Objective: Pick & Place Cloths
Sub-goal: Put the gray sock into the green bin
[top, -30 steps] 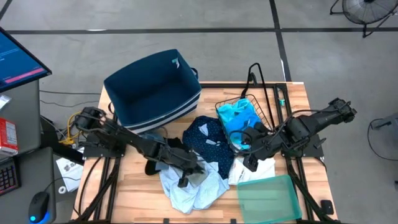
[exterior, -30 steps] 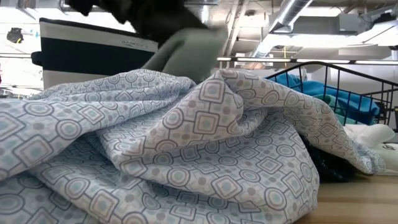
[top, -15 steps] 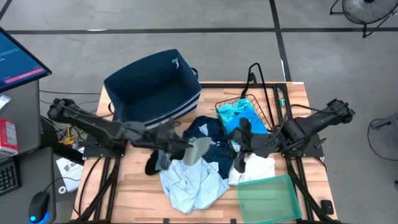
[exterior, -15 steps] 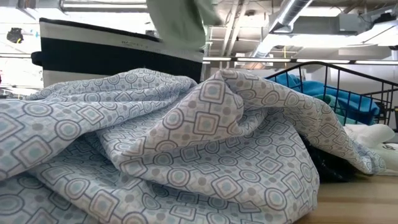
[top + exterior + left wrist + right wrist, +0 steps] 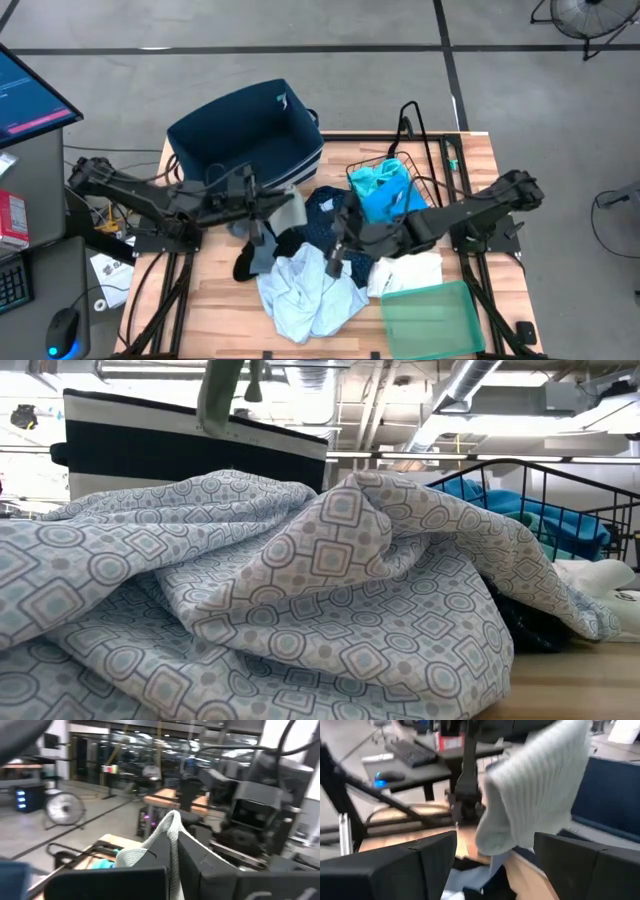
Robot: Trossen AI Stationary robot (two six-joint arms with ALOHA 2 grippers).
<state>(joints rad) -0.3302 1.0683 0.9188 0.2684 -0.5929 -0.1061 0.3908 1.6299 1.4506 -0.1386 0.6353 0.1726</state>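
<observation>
Item: ribbed pale grey-green cloth (image 5: 289,212), clamped in left pincer (image 5: 262,208), hanging above tabletop (image 5: 470,155) beside navy striped fabric bin (image 5: 245,140). Right pincer (image 5: 336,250) spread, empty, over patterned pale blue shirt (image 5: 310,295). Risk: cloth snags bin rim, drops short.

Overhead, table-level, two wrist views.
</observation>
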